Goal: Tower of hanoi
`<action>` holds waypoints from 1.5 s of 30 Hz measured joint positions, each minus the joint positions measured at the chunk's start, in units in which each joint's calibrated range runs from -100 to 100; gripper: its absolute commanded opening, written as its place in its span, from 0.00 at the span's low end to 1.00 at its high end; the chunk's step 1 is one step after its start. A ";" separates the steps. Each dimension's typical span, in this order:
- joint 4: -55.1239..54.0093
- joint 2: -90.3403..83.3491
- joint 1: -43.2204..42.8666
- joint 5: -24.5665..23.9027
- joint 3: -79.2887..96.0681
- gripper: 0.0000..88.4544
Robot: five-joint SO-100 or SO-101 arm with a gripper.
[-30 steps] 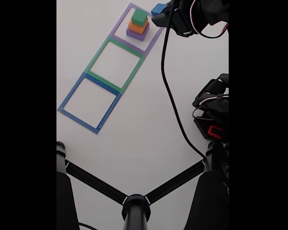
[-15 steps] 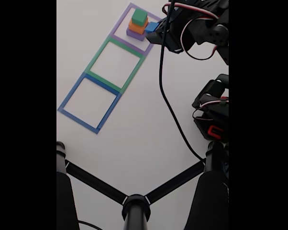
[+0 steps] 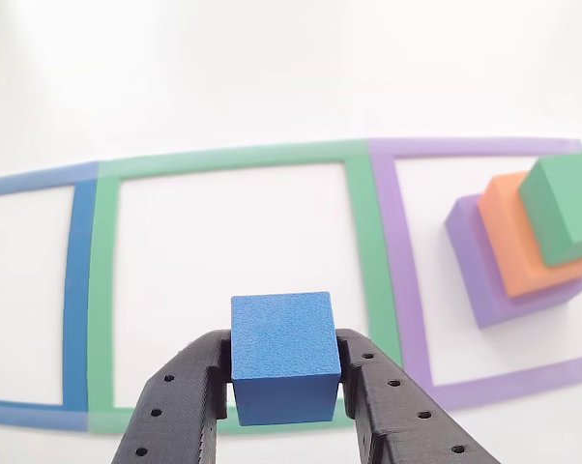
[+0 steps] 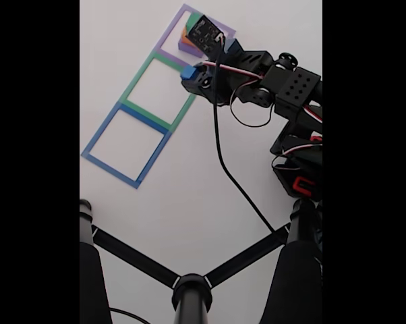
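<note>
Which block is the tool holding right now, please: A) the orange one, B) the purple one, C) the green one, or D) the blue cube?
D: in the other view the blue cube sits clamped in the tool, while the green, orange and purple blocks are stacked in the purple outline.

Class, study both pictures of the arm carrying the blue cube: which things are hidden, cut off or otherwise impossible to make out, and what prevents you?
- Stack of three blocks, fixed view: mostly covered by the arm's wrist camera board.
- Green block, other view: right side cut off by the frame edge.
- Blue tape square, other view: left part cut off.
- Gripper shut on the blue cube: the cube's height above the table is unclear.
</note>
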 measured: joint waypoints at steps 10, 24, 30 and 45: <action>-30.34 14.27 -1.80 0.00 10.97 0.02; -68.14 47.11 -4.42 0.00 11.05 0.02; -78.89 59.10 -4.42 0.00 7.48 0.02; -85.63 69.99 -3.85 0.59 2.79 0.05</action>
